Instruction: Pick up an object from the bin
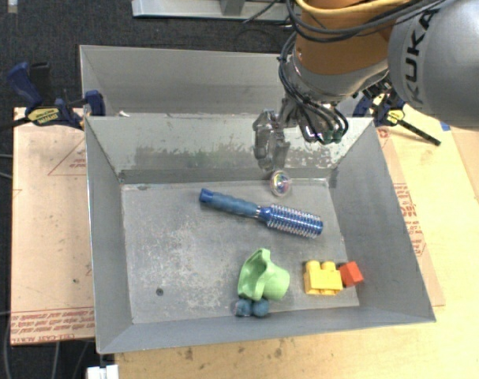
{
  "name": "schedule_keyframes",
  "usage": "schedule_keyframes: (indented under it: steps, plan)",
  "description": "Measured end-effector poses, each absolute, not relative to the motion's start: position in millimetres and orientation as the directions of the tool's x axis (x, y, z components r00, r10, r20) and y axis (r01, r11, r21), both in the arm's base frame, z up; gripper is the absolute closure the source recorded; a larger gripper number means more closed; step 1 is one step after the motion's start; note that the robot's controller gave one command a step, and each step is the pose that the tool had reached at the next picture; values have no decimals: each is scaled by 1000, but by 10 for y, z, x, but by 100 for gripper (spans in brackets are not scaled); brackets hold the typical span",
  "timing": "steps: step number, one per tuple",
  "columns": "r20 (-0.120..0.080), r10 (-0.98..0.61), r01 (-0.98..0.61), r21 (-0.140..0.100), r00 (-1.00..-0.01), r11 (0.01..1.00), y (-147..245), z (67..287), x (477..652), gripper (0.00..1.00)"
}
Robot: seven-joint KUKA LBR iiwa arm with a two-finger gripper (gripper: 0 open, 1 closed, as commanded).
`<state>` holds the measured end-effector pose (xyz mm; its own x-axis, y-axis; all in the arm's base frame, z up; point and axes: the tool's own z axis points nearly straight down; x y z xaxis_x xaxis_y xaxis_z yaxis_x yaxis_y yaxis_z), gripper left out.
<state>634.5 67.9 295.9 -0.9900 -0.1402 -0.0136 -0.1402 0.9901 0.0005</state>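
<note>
In the grey metal bin (168,251), the gripper (269,152), open or closed I cannot tell, is hovering just beside a small shiny ball (280,183), a blue hairbrush (263,213) lying near it.

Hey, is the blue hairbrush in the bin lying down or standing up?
Lying down. The blue hairbrush rests lengthwise on the bin floor, handle toward the left, bristle head toward the right.

1. One blue hairbrush (261,214) is lying across the middle of the frame.
2. One small shiny ball (280,183) is sitting just above it.
3. One green cup-shaped toy (263,277) is resting at lower centre.
4. One small dark-blue piece (252,309) is lying at the toy's lower edge.
5. Two toy blocks are sitting at lower right: one yellow block (322,278) and one red block (351,273).
</note>
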Motion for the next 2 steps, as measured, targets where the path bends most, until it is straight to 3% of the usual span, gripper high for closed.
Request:
schedule_keyframes:
  steps: [1,2]
  plan:
    - [4,-391,-391,3,-920,920,778,2069,5639,100]
    - [-2,-390,-390,1,-921,921,772,2090,5656,0]
